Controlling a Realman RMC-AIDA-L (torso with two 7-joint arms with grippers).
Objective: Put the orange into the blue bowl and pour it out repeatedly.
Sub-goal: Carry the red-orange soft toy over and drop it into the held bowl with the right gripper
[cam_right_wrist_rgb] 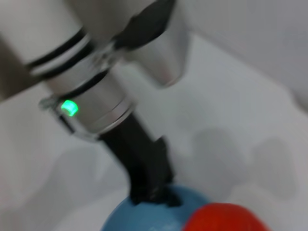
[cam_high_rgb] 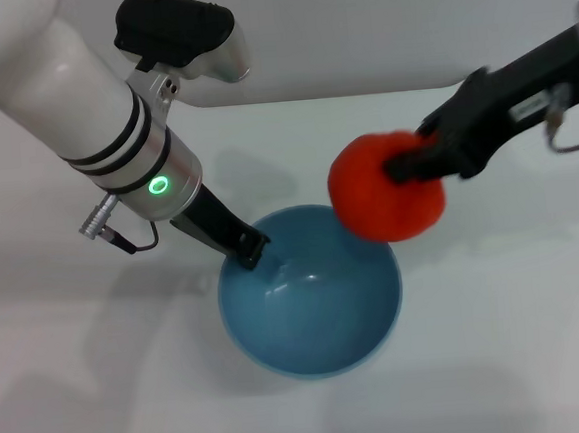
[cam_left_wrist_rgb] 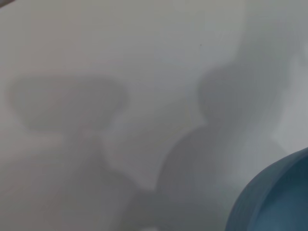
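Overhead, orange (cam_high_rgb: 386,189) above white table (cam_high_rgb: 521,359)

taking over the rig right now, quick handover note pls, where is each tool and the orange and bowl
Left tool: shut on the rim of the blue bowl, on its far-left side, steadying it on the white table.
Right tool: shut on the orange, holding it in the air above the bowl's far-right rim.
Done: orange picked up and brought to the bowl.
Bowl: upright, nothing inside.
Left: lower or drop the orange into the bowl, then tip the bowl to pour it out, and repeat.
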